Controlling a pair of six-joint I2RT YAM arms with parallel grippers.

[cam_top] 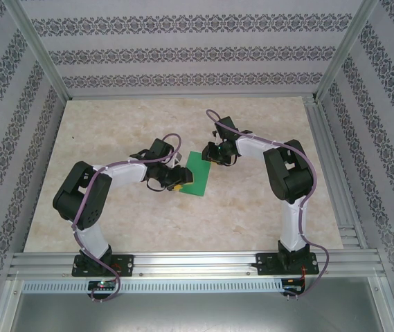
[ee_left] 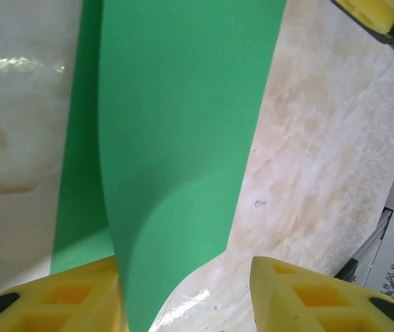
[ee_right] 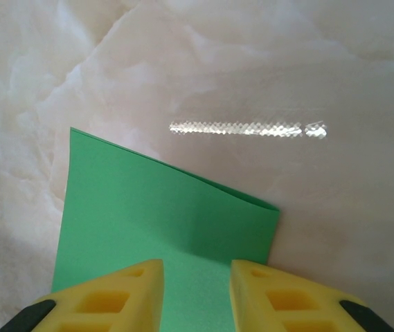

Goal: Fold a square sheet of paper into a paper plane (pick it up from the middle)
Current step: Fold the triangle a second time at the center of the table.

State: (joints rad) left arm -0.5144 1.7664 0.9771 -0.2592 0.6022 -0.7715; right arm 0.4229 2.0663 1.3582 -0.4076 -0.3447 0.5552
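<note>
Top external view: beige marbled tabletop (cam_top: 113, 138) is sitting inside patterned grey-white walls (cam_top: 183, 55) and aluminium rails (cam_top: 183, 263). Folded bright green square sheet of paper (cam_top: 198, 173) is lying mid-table. The left gripper (cam_top: 176, 184) is standing partly open, a raised flap rising between its yellow fingers (ee_left: 79, 297); the right gripper (cam_top: 214, 158) is gaping narrowly over the far edge. Grippers are hiding the paper's left edge and far right corner; contact unclear.

From above, my left gripper (cam_top: 175, 181) covers the green paper (cam_top: 198, 173) at its left edge and my right gripper (cam_top: 215, 155) covers its far corner, and any creases are too small to tell. At my left wrist the sheet runs off top and bottom.
</note>
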